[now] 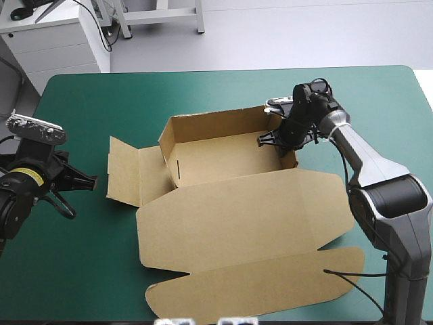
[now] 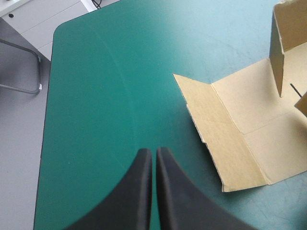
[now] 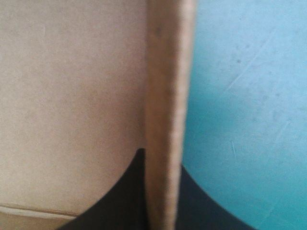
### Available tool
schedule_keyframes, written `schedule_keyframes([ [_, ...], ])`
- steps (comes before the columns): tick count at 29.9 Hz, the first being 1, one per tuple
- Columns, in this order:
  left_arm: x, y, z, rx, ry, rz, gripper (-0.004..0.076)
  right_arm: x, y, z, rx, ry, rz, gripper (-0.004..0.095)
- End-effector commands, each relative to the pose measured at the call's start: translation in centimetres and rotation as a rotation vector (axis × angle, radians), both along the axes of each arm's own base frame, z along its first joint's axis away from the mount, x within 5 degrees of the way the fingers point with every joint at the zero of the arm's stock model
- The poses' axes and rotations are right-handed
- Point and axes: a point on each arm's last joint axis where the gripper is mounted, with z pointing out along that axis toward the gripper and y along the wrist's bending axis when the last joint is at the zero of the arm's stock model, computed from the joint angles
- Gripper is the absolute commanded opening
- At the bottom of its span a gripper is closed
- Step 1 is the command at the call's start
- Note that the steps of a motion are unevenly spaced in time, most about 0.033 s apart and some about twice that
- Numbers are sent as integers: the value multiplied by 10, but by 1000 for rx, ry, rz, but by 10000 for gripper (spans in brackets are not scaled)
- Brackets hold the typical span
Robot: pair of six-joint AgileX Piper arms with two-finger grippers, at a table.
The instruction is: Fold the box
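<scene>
A: Biggest first, pls. Table?
B: Teal-green cover (image 1: 223,88) fills most of the high view.
A: Where's the box (image 1: 223,152)?
B: Centre frame, brown, as an open tray w/ walls raised. Lid (image 1: 243,210) lies flat, spreading to bottom centre. Side flap (image 1: 125,169) lies flat at centre left.
A: Right gripper (image 1: 270,140)?
B: Centre right, at the tray's right wall (image 3: 165,96) nr its front corner. Black fingers clamped on that wall, one inside the tray, one outside.
A: Left gripper (image 1: 91,181)?
B: Left edge, mid-height, over bare cover. Apart from the side flap, which lies ahead of it and to one side. Fingers pressed together, only a thin slit betw. them, gripping nothing.
</scene>
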Motion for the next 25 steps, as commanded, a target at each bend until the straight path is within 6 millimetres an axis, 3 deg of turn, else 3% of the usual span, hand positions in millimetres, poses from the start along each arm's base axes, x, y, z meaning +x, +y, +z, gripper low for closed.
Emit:
schedule_keyframes([
  [1, 0, -1, 13, -8, -92, -8, 10, -12, -7, 56, 27, -123, 18, -19],
  [9, 1, 0, 14, -5, -102, -10, 8, -41, -49, 129, 66, -307, -29, -19],
  [16, 1, 0, 15, 3, -111, -10, 8, -86, -79, 192, 167, -481, 1, -19],
  [21, 4, -1, 21, -59, -183, 14, 9, -107, -94, 216, 163, -560, -19, -19],
  [25, 4, 0, 22, -45, -203, 16, 9, -117, -100, 224, 158, -588, -30, -19],
])
